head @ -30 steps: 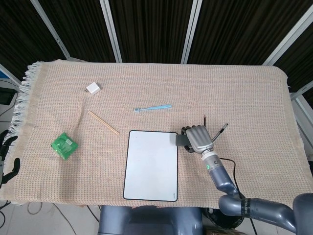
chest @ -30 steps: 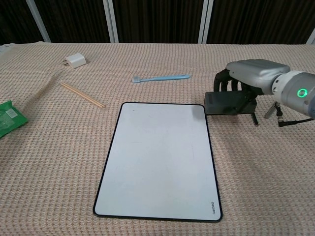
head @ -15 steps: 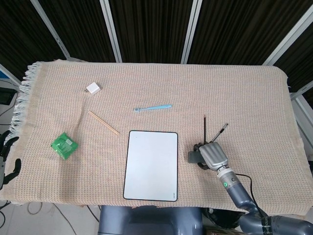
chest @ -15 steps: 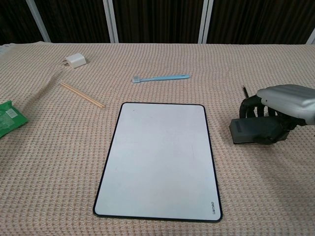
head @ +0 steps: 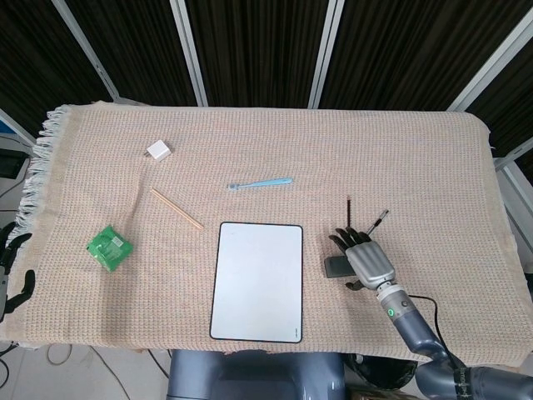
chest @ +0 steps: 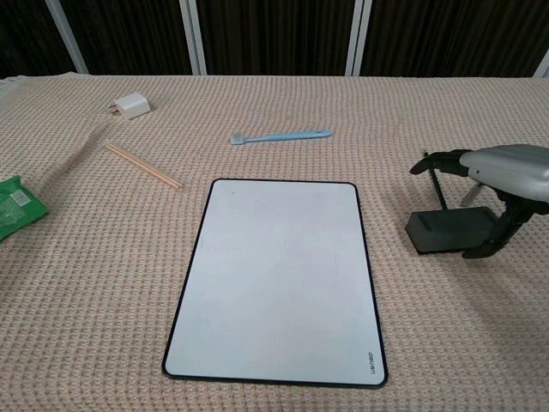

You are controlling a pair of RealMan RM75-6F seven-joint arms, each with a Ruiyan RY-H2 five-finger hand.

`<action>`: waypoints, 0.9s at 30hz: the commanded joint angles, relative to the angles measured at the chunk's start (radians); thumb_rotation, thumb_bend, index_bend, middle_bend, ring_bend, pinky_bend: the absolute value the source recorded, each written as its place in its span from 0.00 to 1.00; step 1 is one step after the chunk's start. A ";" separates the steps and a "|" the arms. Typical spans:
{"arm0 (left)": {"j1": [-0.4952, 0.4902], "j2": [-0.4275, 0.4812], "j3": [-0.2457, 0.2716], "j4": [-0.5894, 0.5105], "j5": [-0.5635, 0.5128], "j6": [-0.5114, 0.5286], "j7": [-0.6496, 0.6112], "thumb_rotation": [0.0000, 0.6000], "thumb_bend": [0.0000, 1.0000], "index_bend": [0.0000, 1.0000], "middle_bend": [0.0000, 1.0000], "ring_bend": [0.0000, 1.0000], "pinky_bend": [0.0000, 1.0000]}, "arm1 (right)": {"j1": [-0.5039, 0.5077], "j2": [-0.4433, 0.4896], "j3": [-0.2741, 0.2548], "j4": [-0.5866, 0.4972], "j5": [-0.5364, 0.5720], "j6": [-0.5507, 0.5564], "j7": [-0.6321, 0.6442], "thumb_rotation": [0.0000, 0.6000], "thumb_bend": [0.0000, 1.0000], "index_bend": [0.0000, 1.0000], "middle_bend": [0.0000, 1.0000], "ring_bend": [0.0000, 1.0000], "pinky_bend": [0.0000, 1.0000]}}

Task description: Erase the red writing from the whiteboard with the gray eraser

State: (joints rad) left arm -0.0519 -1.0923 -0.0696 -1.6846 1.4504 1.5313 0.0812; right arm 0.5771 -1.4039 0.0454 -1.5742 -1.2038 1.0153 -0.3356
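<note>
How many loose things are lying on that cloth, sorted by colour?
White: 2, the whiteboard and the charger plug
Blue: 1, the toothbrush
Green: 1, the packet
Tan: 1, the chopsticks
Gray: 1, the eraser
Black: 2, the pens
Total: 8

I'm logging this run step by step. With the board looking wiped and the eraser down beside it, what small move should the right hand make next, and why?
Probably lift the right hand straight up and draw it back. The whiteboard shows no red writing, the gray eraser lies on the cloth to the board's right, and the fingers are spread above it, not gripping, so nothing seems left to wipe.
</note>
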 commanded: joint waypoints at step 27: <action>0.005 -0.005 0.005 -0.007 0.011 0.010 0.011 1.00 0.48 0.16 0.01 0.00 0.00 | -0.430 0.276 -0.059 -0.122 -0.340 0.629 0.234 1.00 0.11 0.02 0.02 0.02 0.15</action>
State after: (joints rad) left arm -0.0474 -1.0976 -0.0650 -1.6919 1.4616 1.5413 0.0918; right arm 0.1691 -1.1042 -0.0002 -1.7227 -1.5332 1.6328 -0.1098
